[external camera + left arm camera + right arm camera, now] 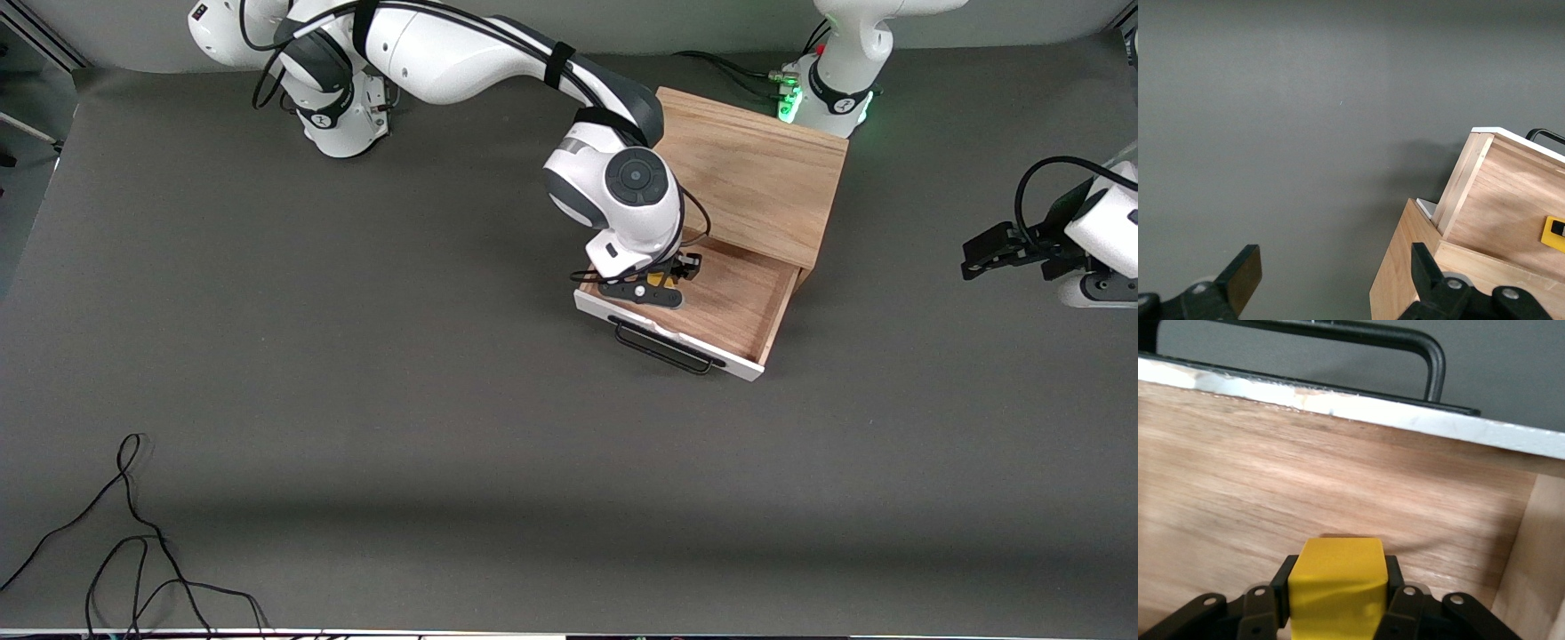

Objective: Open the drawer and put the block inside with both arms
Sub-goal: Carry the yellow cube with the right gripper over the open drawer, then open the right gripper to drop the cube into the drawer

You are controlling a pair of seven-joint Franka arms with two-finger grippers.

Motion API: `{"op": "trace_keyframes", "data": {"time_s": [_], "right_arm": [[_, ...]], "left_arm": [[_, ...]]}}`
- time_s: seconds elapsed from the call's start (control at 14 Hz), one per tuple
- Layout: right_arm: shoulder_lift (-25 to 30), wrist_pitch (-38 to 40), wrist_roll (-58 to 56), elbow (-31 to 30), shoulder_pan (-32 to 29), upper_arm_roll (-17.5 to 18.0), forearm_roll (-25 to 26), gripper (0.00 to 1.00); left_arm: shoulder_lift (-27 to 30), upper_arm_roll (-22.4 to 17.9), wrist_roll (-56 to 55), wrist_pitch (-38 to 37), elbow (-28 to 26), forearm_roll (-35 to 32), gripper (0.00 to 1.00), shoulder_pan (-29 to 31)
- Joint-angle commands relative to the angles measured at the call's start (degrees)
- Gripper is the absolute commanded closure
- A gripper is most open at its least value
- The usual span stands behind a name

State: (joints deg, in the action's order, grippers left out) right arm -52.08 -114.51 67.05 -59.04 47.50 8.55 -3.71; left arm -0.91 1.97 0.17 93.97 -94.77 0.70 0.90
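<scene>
Shallow light-wood drawer (738,302) with white front panel and long black wire handle (662,348) stands pulled out of the light oak-coloured box (756,178), front facing the front camera.

Right gripper (656,283) is low inside the drawer, at the end toward the right arm, fingers clamped on the small bright yellow cube block (1337,587). Right wrist view: cube sits square between the pads, drawer floor close beneath; contact with the floor cannot be told.

Left gripper (982,253) waits over bare table at the left arm's end, well apart from the box, fingers spread and empty.

Step in hand, as judged: release of the block. To do it well:
- lower until the cube rests on the wood, no drop
- part fingers fully, keeping clear of the front panel just beside
- lift straight up so the pads do not drag the cube.
</scene>
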Motion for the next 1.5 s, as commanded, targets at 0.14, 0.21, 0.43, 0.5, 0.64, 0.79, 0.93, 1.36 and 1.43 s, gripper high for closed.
{"op": "trace_keyframes", "data": {"time_s": [0.14,0.21,0.43,0.5,0.64,0.79,0.93,1.36,1.43], "right_arm": [[-0.2,-0.2,2.6,0.7,0.3,-0.5,1.4,0.00],[-0.1,-0.2,3.2,0.9,0.3,-0.5,1.4,0.00],[0.7,0.1,4.0,1.1,0.3,-0.6,1.4,0.00],[1.0,0.3,4.3,1.3,0.2,-0.8,1.4,0.00],[3.5,0.7,4.3,1.4,-0.5,-1.0,1.3,0.00],[6.5,4.5,4.2,1.4,-3.0,-1.1,0.9,0.00],[10.7,8.4,3.1,1.1,-8.8,-0.2,0.7,0.00],[25.9,13.9,-18.6,-10.9,-23.7,-0.5,0.6,0.00],[28.8,14.0,-21.8,-13.9,-26.4,-0.5,0.6,0.00]], "left_arm": [[0.3,0.6,1.1,0.4,-0.3,-0.6,0.00,0.4],[0.3,0.6,1.1,0.5,-0.3,-0.6,0.00,0.2],[0.3,0.5,1.1,0.4,-0.4,-0.6,0.00,0.2],[0.3,0.5,1.1,0.4,-0.4,-0.6,0.00,0.2],[0.3,0.5,1.1,0.4,-0.7,-0.8,0.00,0.1],[0.3,0.5,1.2,0.5,-0.7,-0.8,0.00,0.1],[0.4,0.5,1.7,0.4,-0.7,-0.9,0.00,0.1],[0.4,0.6,3.3,0.1,-0.6,-2.5,0.00,-0.5],[0.4,0.6,3.3,-0.2,-0.6,-2.5,0.00,-0.5]]}}
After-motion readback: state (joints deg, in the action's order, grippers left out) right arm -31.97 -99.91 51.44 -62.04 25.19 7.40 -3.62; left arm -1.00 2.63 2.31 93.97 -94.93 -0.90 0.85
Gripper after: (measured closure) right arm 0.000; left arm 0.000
